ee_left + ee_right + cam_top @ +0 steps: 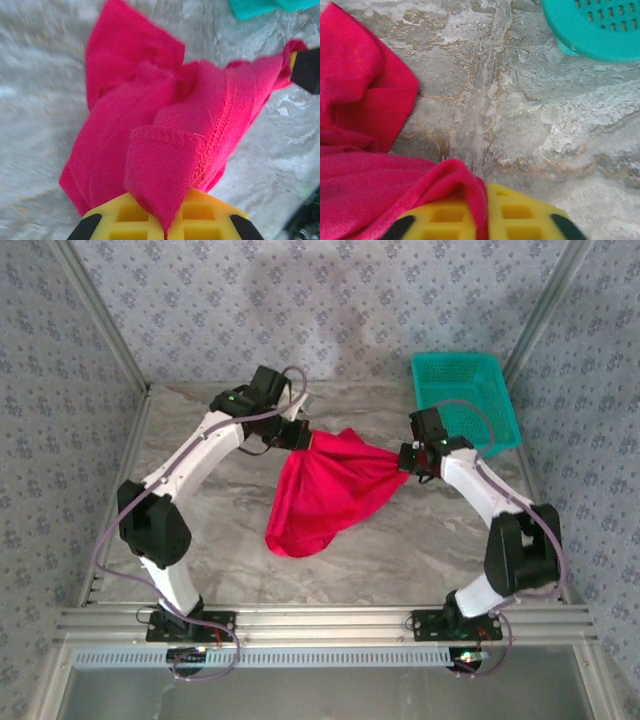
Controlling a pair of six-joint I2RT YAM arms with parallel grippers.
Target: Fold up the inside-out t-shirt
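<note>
- The step in hand looks like the spreading-out before any fold: the inside-out t-shirt (pixel 325 490) is hoisted between the two arms as a bunched red sling, not yet laid flat on the counter (pixel 420 550)
- The left pincer (pixel 300 437) is clamped on a wad of the cloth at the shirt's far-left end; in the left wrist view a stitched hem runs down into the gap between the yellow pads (pixel 200 220), and the overlock seam showing outward fits a garment turned wrong side out
- The right pincer (pixel 408 462) appears closed on a thin edge at the shirt's right end; the right wrist view shows a red hem tucked between its pads (pixel 520 215), and the cloth runs taut to it in the top view
- Between the two grips the fabric sags toward the near side; its lowest lobe seems to rest on the counter, though contact is hard to confirm
- The teal basket (pixel 465 400) sits behind the right arm, apart from the shirt
- The next move probably calls for drawing the pincers apart to open the bundle, then lowering it flat; a thin hem grip could slip under tension
</note>
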